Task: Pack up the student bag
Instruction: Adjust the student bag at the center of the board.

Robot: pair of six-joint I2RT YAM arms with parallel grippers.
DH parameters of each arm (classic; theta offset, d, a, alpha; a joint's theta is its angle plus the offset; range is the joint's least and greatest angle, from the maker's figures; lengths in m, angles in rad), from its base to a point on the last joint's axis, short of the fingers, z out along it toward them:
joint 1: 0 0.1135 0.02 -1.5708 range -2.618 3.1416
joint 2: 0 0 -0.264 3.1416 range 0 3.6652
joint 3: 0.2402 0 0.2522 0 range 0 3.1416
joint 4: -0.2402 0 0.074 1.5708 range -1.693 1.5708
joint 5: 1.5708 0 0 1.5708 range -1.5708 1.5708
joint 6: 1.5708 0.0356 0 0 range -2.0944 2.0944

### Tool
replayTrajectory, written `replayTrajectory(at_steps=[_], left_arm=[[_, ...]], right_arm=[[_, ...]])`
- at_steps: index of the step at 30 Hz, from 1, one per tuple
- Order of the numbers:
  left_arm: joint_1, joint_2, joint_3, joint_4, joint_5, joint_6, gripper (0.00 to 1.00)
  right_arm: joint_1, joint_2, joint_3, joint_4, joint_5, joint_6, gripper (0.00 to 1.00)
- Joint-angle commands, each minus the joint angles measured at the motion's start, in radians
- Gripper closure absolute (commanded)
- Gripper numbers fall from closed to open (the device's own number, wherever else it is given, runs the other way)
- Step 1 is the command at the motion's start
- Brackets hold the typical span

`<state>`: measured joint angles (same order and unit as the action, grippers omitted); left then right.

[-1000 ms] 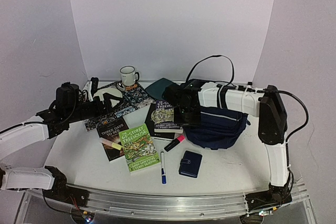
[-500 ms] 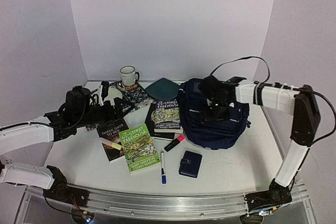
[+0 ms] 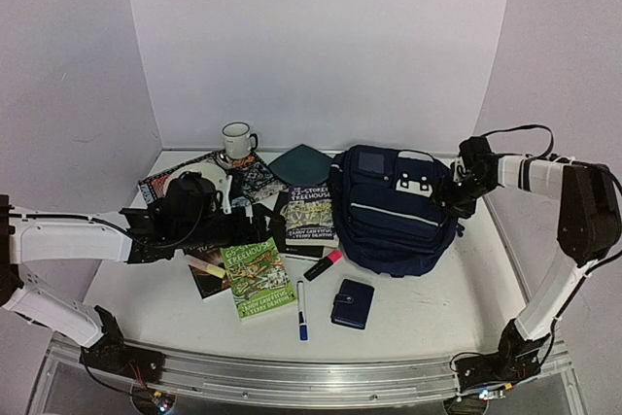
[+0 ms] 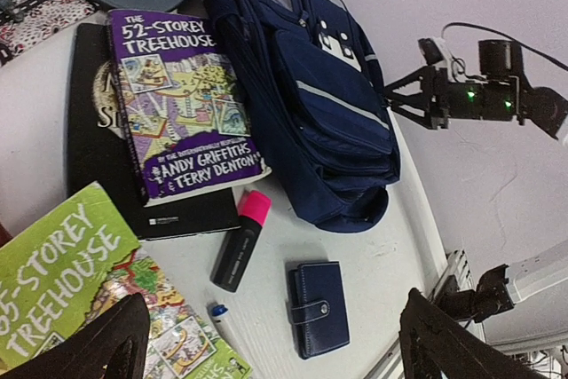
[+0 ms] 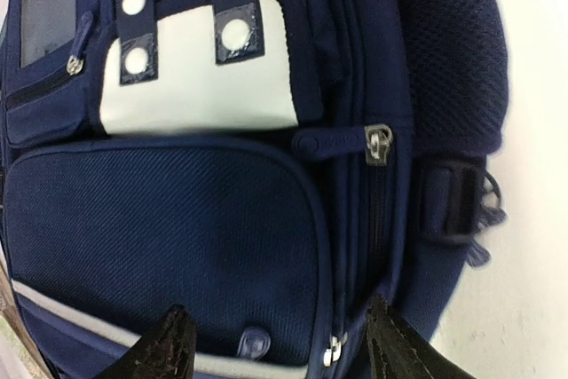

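Left gripper (image 4: 275,308) spread wide and empty above the green book (image 3: 255,276); backpack (image 3: 389,216) lying flat, front up, right of the purple book (image 3: 311,211), no longer bunched up; right gripper (image 5: 280,308) partly open, empty, drawn back to its right edge.

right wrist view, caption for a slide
Open right gripper facing the front of the navy bag.

Bare table (image 3: 432,313) lies open in front of the bag (image 3: 389,216) and right of the wallet (image 3: 352,303). On the bag's left a purple book (image 3: 311,213) sits just beside it; the highlighter (image 3: 323,264) and pen (image 3: 301,296) fill the gap between green book (image 3: 255,279) and wallet.
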<state>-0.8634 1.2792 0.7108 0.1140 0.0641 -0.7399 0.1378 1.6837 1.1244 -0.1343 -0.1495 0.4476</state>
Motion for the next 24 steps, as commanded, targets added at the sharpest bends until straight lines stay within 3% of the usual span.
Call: replayTrajectory(at_steps=[1,6,11,15,19,24], left_arm=[[-0.047,0.043,0.092,0.046,-0.047,0.002,0.01],[-0.069,0.108,0.133,0.047,-0.05,0.009,0.01],[-0.077,0.183,0.187,0.047,-0.033,0.026,0.01],[-0.078,0.256,0.244,0.048,-0.016,0.04,0.01],[-0.08,0.327,0.306,0.049,0.009,0.047,0.01],[-0.101,0.405,0.382,0.049,0.025,0.048,0.02]], right_arm=[[-0.054,0.092,-0.012,0.11,-0.198,0.006,0.37],[-0.069,0.16,-0.024,0.15,-0.249,0.01,0.41],[-0.075,0.16,-0.07,0.2,-0.345,0.021,0.58],[-0.075,0.101,-0.123,0.216,-0.383,0.035,0.8],[-0.075,0.006,-0.184,0.245,-0.416,0.084,0.96],[-0.075,-0.142,-0.26,0.275,-0.404,0.192,1.0]])
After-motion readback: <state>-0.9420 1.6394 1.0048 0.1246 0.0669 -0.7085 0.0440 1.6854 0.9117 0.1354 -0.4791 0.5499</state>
